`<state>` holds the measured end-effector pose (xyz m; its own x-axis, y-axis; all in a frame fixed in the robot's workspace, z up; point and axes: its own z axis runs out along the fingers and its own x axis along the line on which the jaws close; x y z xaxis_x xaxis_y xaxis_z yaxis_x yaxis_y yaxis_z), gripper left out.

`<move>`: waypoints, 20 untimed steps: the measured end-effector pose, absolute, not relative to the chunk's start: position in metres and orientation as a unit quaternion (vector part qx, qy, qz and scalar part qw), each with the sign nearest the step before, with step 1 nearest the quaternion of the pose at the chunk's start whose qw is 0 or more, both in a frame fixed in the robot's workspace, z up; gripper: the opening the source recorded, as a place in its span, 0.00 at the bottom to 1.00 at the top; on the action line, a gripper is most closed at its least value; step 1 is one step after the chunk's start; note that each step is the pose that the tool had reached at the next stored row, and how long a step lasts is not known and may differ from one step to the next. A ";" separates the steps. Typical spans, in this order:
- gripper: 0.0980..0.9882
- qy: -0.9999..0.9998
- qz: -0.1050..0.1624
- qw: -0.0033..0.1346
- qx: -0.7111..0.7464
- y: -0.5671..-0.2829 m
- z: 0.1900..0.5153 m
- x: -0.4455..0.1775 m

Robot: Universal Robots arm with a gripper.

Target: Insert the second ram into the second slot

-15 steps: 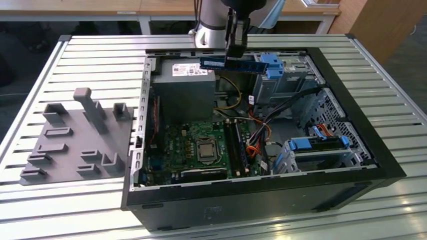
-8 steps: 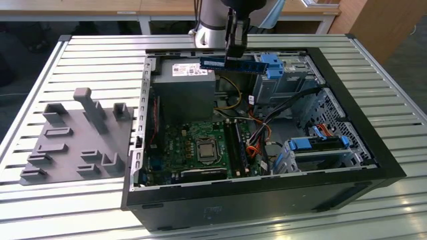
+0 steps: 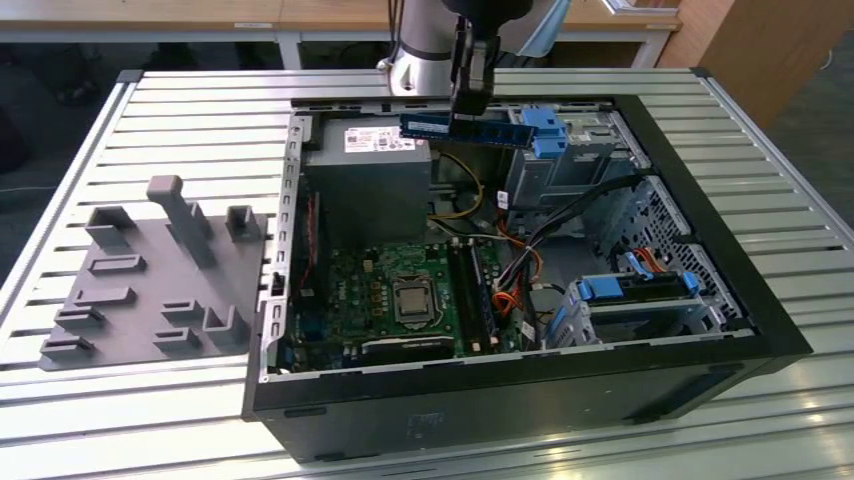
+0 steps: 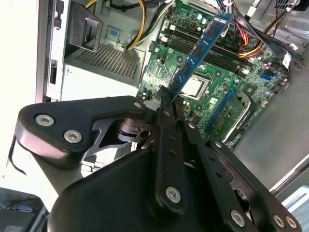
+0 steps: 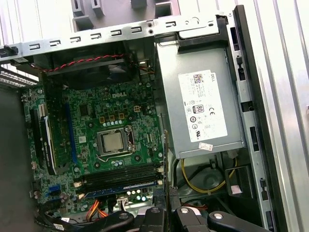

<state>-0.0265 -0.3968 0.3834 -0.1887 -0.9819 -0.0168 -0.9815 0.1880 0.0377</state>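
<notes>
The second ram (image 3: 461,129), a thin blue circuit-board stick with dark chips, hangs level above the open computer case, over the edge of the grey power supply (image 3: 374,185). My gripper (image 3: 469,108) comes straight down from above and is shut on it near its middle. In the second wrist view the stick (image 4: 198,50) runs out from between the fingertips of the gripper (image 4: 166,99), with the green motherboard far below it. The long dark memory slots (image 3: 470,290) lie beside the processor socket (image 3: 407,300), well below the stick. They also show in the first wrist view, slots (image 5: 120,173).
Bright-blue drive brackets (image 3: 547,130) stand just beyond the stick, and another bracket (image 3: 641,285) sits lower at the exterior view's right. Orange and black cables (image 3: 514,270) cross beside the slots. A grey holder plate (image 3: 147,290) lies on the slatted table at the exterior view's left.
</notes>
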 end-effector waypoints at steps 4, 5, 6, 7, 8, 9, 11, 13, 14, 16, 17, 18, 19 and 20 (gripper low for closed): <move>0.05 -0.771 -0.020 0.005 0.636 -0.397 0.383 -0.026; 0.05 -0.772 -0.020 0.006 0.636 -0.397 0.383 -0.026; 0.05 -0.772 -0.020 0.006 0.635 -0.397 0.383 -0.026; 0.05 -0.772 -0.020 0.005 0.635 -0.397 0.383 -0.027; 0.05 -0.772 -0.020 0.005 0.635 -0.397 0.383 -0.027; 0.05 -0.772 -0.020 0.005 0.635 -0.397 0.383 -0.026; 0.05 -0.773 -0.020 0.005 0.634 -0.397 0.383 -0.026; 0.05 -0.773 -0.020 0.005 0.634 -0.397 0.383 -0.026; 0.05 -0.773 -0.020 0.005 0.634 -0.397 0.383 -0.027; 0.05 -0.774 -0.020 0.005 0.633 -0.397 0.383 -0.026; 0.05 -0.774 -0.020 0.005 0.633 -0.397 0.383 -0.026; 0.05 -0.774 -0.020 0.005 0.633 -0.397 0.383 -0.026; 0.05 -0.774 -0.020 0.005 0.632 -0.397 0.383 -0.026; 0.05 -0.775 -0.020 0.005 0.632 -0.397 0.383 -0.026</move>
